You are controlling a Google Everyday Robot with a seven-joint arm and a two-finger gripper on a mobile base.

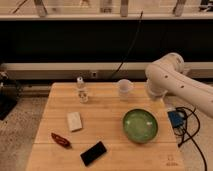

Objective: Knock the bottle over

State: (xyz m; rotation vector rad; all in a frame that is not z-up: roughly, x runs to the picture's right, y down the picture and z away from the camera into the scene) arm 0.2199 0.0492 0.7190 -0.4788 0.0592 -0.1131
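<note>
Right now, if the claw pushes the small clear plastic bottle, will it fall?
Probably: the small clear plastic bottle stands slim and upright, so it should tip easily. Round, it might then roll. The claw hangs right of the translucent white cup.

A bottle (81,90) was seen upright near the back left of a wooden table (107,112), well apart from a cup (124,89) at the back right. A white arm (175,80) was bent in from the right. Its gripper (151,93) was held well up, just right of the cup, with the jaws spread and nothing gripped. A green bowl (140,125), a white block (74,121), a red object (60,140) and a black phone (93,153) were laid nearer the front.
</note>
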